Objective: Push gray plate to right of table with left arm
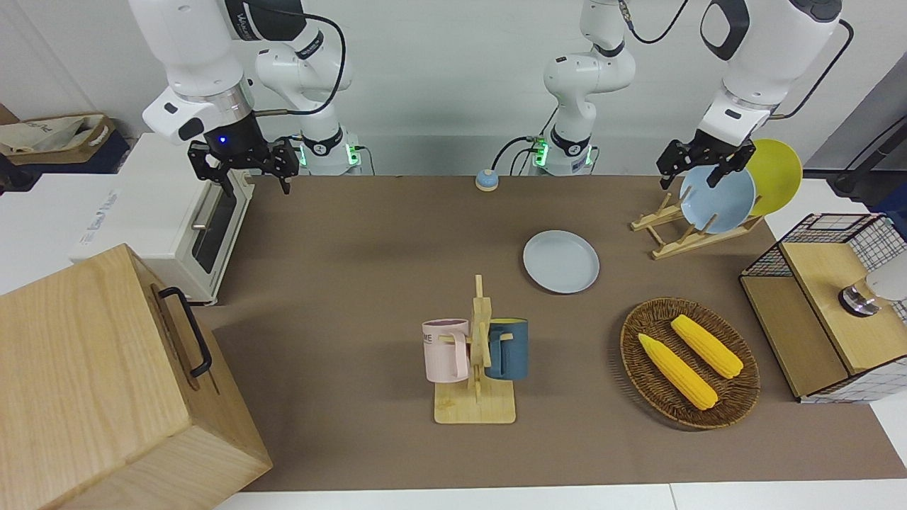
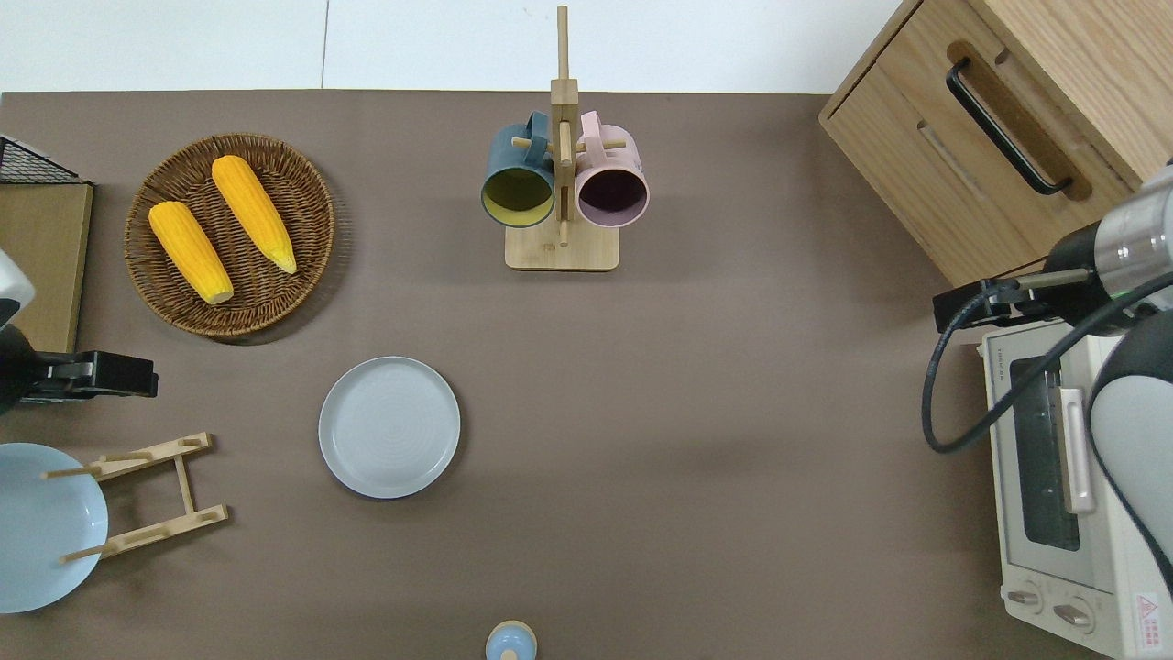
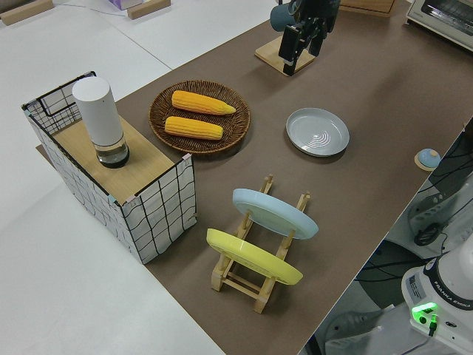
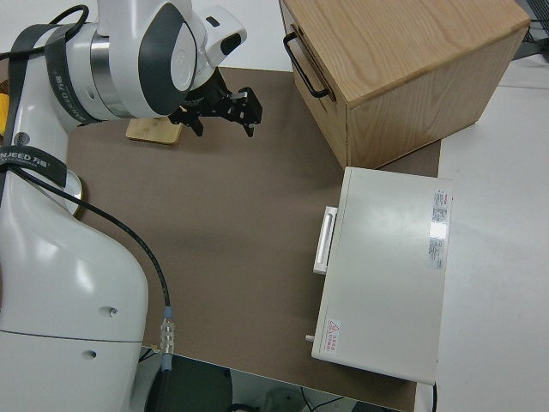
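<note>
I see the gray plate (image 2: 389, 427) flat on the surface (image 2: 696, 440), between the wooden dish rack (image 2: 147, 495) and the mug stand. My left hand (image 1: 701, 164) hangs above the rack, fingers apart. The right arm is parked.

My gray plate (image 2: 389, 427) is pale gray-blue on the matte brown table (image 2: 696, 412); the racked plates are light blue (image 1: 717, 200) and yellow (image 1: 776, 174); two mugs, pink (image 1: 446, 349) and dark teal (image 1: 507, 348); yellow corn cobs (image 1: 678, 370) in a brown wicker basket (image 1: 744, 386).
</note>
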You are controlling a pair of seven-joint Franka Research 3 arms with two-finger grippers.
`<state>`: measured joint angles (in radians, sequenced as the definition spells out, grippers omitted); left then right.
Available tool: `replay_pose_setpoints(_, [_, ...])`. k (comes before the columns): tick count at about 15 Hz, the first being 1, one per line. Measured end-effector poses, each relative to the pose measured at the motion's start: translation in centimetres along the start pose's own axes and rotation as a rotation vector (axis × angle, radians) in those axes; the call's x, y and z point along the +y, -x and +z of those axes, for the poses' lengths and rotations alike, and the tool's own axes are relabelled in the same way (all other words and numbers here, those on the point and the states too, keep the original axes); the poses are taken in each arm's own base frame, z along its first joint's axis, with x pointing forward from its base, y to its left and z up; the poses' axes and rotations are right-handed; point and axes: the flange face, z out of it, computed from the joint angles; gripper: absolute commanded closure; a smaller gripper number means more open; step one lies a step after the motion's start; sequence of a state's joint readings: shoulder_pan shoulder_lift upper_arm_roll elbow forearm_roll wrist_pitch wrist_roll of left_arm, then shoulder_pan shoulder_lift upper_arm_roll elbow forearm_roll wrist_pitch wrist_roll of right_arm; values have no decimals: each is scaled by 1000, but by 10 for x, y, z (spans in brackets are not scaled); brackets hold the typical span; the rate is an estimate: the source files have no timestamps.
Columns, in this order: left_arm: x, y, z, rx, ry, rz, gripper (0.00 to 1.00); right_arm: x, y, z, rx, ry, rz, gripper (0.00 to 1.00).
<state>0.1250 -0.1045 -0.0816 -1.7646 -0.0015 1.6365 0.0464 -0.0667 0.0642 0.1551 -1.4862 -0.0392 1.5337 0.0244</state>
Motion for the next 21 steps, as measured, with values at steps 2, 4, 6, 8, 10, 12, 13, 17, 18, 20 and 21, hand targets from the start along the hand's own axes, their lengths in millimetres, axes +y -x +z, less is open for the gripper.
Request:
replay_pose_setpoints(2, [1,0,0,0,0,2,5,0,0,0,0,0,0,17])
replay_pose_setpoints(4, [5,0,0,0,-1,9,5,0,0,0,0,0,0,17])
replay_pose_setpoints(6, [7,0,0,0,-1,12,5,0,0,0,0,0,0,17])
replay_pose_setpoints(8, [7,0,0,0,-1,12,5,0,0,0,0,0,0,17])
replay_pose_setpoints(10, [7,0,0,0,-1,12,5,0,0,0,0,0,0,17])
replay_pose_setpoints(12, [7,0,0,0,-1,12,5,0,0,0,0,0,0,17])
replay_pose_setpoints(13, [7,0,0,-1,-1,13,5,0,0,0,0,0,0,17])
replay_pose_setpoints(17, [22,0,4,-10,18,-23,5,0,0,0,0,0,0,17])
replay_pose_setpoints(18, [29,0,6,-14,18,-26,5,0,0,0,0,0,0,17])
replay_pose_setpoints(20, [41,1,13,-29,15,-23,5,0,0,0,0,0,0,17])
replay_pose_setpoints(21, [45,1,18,-39,14,-21,5,0,0,0,0,0,0,17])
